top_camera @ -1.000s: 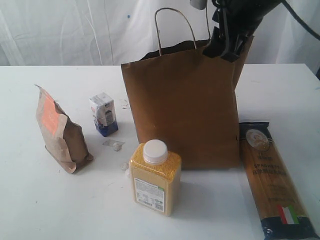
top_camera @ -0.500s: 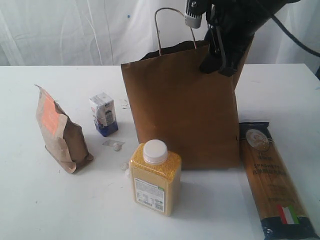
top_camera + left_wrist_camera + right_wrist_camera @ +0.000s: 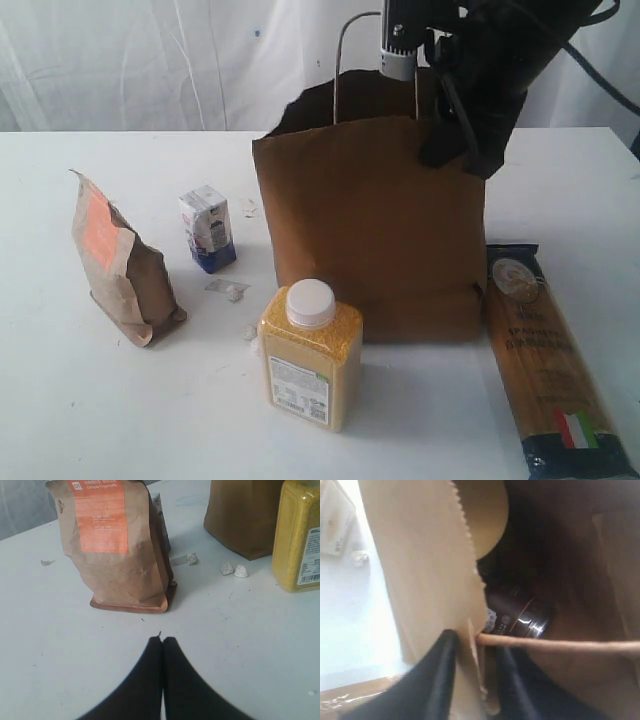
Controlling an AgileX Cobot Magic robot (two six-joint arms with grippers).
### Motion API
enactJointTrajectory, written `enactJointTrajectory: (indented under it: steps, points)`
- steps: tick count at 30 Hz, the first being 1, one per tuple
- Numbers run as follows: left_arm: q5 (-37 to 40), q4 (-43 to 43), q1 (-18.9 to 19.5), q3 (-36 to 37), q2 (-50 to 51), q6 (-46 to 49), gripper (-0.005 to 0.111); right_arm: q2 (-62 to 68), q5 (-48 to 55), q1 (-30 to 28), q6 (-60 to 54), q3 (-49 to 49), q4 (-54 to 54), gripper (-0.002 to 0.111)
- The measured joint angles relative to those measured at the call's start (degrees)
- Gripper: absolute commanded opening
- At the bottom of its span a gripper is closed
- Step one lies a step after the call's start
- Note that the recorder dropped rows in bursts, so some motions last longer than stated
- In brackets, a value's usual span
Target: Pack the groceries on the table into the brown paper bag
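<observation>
The brown paper bag stands upright mid-table. My right gripper is at its top right corner, one finger outside and one inside the wall, partly closed around the bag's rim beside a handle. A dark can lies inside the bag. On the table stand the orange-labelled pouch, the white-blue carton and the yellow-grain bottle. The spaghetti packet lies flat to the right of the bag. My left gripper is shut and empty, low over the table in front of the pouch.
Small crumpled scraps lie between the carton and the bottle. A white curtain hangs behind the table. The left wrist view also takes in the bag's base and the bottle.
My right gripper's jaws have narrowed onto the bag's rim. The bag's near top edge has been pushed down and the bag has shifted slightly right with the gripper. The left gripper is unchanged.
</observation>
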Motion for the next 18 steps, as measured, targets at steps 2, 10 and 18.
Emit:
enactJointTrajectory:
  steps: [2, 10, 18]
  points:
    - [0.00, 0.00, 0.00, 0.00, 0.00, 0.00, 0.000, -0.97, 0.41, 0.00, 3.02, 0.00, 0.00, 0.007]
    - [0.00, 0.00, 0.00, 0.00, 0.00, 0.00, 0.000, -8.12, 1.28, 0.00, 18.53, 4.59, -0.07, 0.000]
    - [0.00, 0.00, 0.00, 0.00, 0.00, 0.00, 0.000, -13.47, 1.04, 2.98, 21.26, 12.61, -1.55, 0.000]
